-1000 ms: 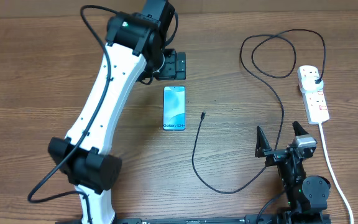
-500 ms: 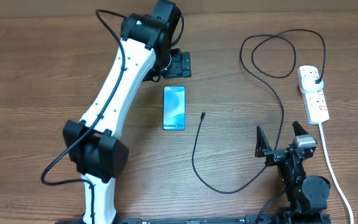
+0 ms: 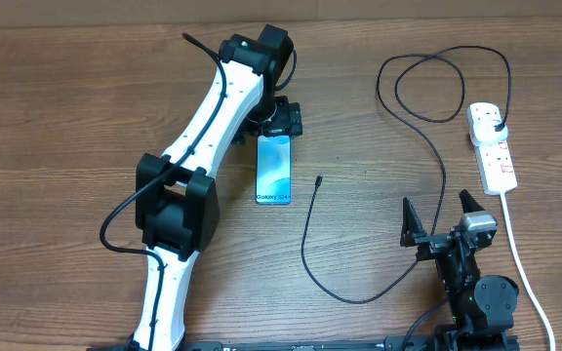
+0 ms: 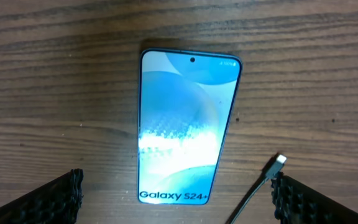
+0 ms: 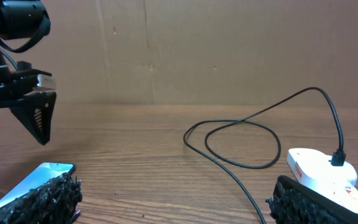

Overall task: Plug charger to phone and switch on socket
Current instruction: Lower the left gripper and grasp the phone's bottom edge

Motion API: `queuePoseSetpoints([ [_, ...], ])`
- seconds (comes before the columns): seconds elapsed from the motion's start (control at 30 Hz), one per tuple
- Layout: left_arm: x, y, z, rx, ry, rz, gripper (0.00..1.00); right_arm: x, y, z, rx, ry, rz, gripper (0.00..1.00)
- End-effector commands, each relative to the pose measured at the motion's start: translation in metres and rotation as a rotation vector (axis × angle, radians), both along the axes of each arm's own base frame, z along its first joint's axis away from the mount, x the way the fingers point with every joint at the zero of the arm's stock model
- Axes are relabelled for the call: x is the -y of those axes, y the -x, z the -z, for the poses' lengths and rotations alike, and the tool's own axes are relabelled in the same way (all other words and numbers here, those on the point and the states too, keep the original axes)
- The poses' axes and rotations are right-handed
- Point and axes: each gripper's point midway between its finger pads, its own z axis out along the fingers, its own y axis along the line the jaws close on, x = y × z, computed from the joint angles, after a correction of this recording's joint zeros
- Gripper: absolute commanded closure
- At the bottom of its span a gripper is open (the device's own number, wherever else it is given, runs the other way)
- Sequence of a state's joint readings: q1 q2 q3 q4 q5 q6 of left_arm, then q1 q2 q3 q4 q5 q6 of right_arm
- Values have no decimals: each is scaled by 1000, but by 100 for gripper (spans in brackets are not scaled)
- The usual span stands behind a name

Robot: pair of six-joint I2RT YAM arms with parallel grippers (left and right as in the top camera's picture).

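The phone [image 3: 273,169] lies flat mid-table with its screen lit, the "Galaxy S24+" text at its near end. My left gripper [image 3: 283,122] hovers open over the phone's far end. In the left wrist view the phone [image 4: 188,124] shows between the wide-apart fingers [image 4: 55,202]. The charger [image 3: 305,244] is a thin black cable; its connector tip [image 3: 319,180] rests loose just right of the phone, and its plug [image 3: 497,125] sits in the socket [image 3: 493,148], a white strip at the right. My right gripper [image 3: 435,203] stands open near the front edge, holding nothing.
The cable makes a loop [image 3: 437,83] at the back right and a long curve [image 3: 359,297] in front of the phone. The strip's thick white cord [image 3: 520,253] runs toward the front edge beside my right arm. A cardboard wall [image 5: 197,50] closes the table's far side.
My left arm has swung right and toward the phone, bringing its open gripper from beyond the phone to just over its far end. The right arm, cable and phone have not moved.
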State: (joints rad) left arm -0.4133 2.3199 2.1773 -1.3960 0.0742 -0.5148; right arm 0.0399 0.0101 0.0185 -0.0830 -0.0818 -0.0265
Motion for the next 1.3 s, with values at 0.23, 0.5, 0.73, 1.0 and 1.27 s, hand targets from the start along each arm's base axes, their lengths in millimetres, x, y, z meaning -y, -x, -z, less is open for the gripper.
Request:
queuePoseSetpoints([
  [0.23,8,17,9,-63,-24,15,0,-1,0,3,0,5,-7,0],
  [0.5,10,28,28,-98,-42,41,0,-1,0,3,0,5,-7,0],
  [0.73,7,31,52,-100,-49,108,0,-1,0,3,0,5,-7,0],
  [1.0,6,37,82,-111,-45,93,0,-1,0,3,0,5,-7,0],
  [1.27,7,35,89,-94,-38,88,0,-1,0,3,1,4,-7,0],
])
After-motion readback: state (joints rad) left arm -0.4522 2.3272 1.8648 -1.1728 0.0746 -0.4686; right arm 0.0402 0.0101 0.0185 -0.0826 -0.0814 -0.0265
